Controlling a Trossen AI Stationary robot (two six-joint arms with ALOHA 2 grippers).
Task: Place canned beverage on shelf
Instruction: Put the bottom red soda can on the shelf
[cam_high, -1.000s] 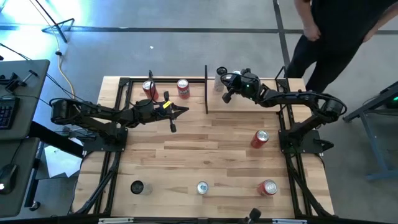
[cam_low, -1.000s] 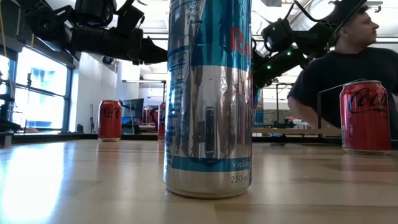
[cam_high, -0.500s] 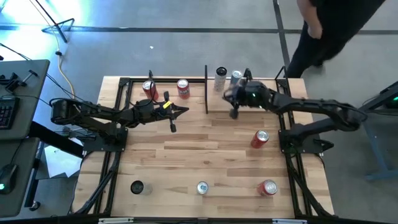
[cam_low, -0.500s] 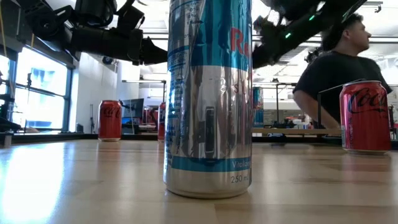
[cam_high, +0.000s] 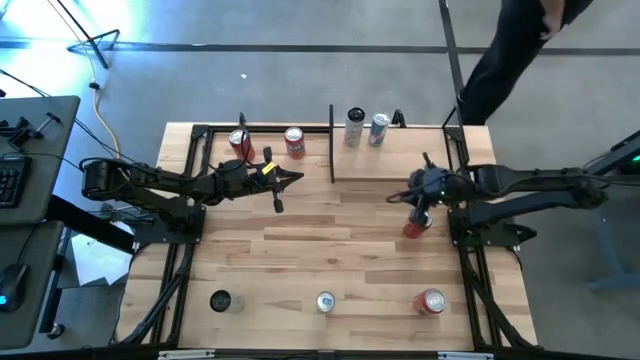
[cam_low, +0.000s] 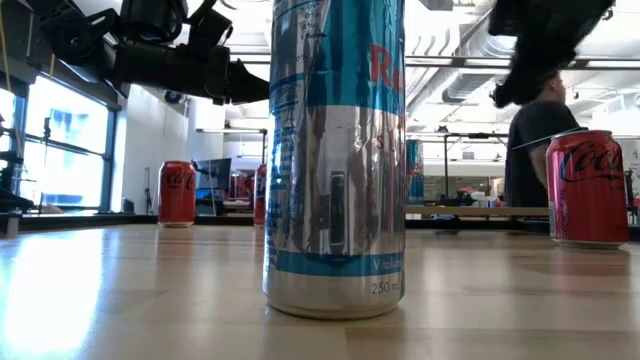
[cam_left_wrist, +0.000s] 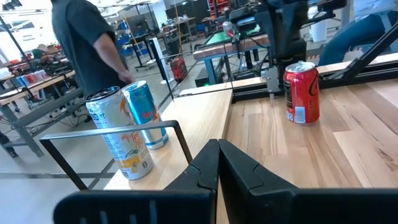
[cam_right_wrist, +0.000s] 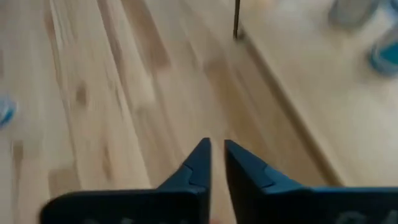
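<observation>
Having left two slim silver cans (cam_high: 366, 128) standing on the small light-wood shelf (cam_high: 392, 160), the right hand (cam_high: 421, 198) (fingers slightly parted, empty) now hovers over a red can (cam_high: 415, 226) on the tabletop (cam_high: 330, 250).

The tall silver-blue can (cam_low: 335, 155) is cut off at the low view's top; the person (cam_high: 520, 50) is cropped at the high view's upper right.
</observation>
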